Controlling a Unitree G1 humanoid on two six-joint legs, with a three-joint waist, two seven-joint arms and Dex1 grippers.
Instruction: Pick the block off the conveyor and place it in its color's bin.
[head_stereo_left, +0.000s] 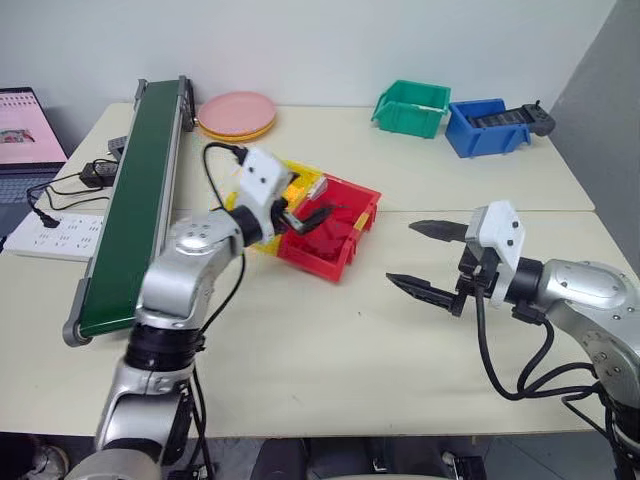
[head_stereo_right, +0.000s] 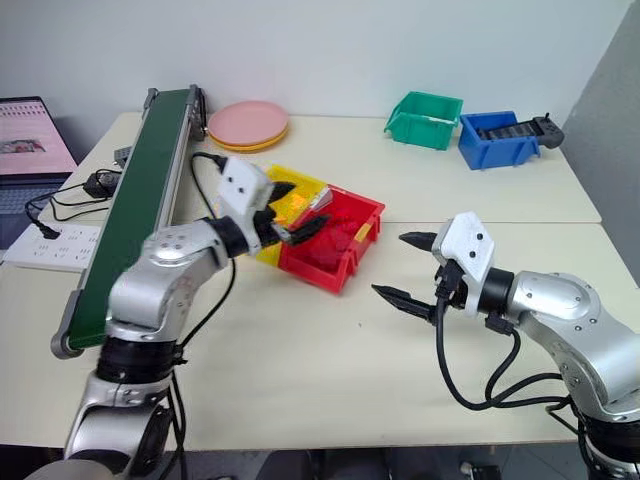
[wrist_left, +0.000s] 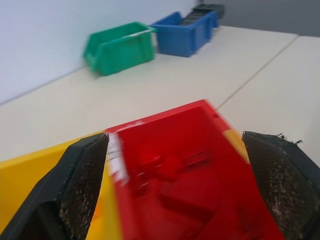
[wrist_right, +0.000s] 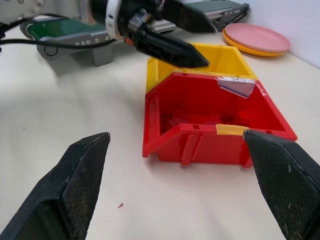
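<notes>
The red bin (head_stereo_left: 318, 258) stands mid-table beside the yellow bin (head_stereo_left: 297, 181). My left gripper (head_stereo_right: 303, 207) hovers open just over the red bin's near-left rim, and nothing sits between its fingers. Looking along them in the left wrist view, I see the bin's red inside (wrist_left: 200, 150), where a red block (wrist_left: 172, 165) lies on the floor, blurred against the red. The dark green conveyor (head_stereo_left: 135, 210) runs along the table's left side with a bare belt. My right gripper (head_stereo_left: 401, 253) hangs open above the table to the right of the red bin, pointing at it.
Pink plates (head_stereo_left: 237, 113) sit at the conveyor's far end. A green bin (head_stereo_left: 412, 107) and a blue bin (head_stereo_left: 485, 125) stand at the back right. A power strip (head_stereo_left: 55, 235) with cables and a laptop (head_stereo_left: 25, 130) lie left of the conveyor.
</notes>
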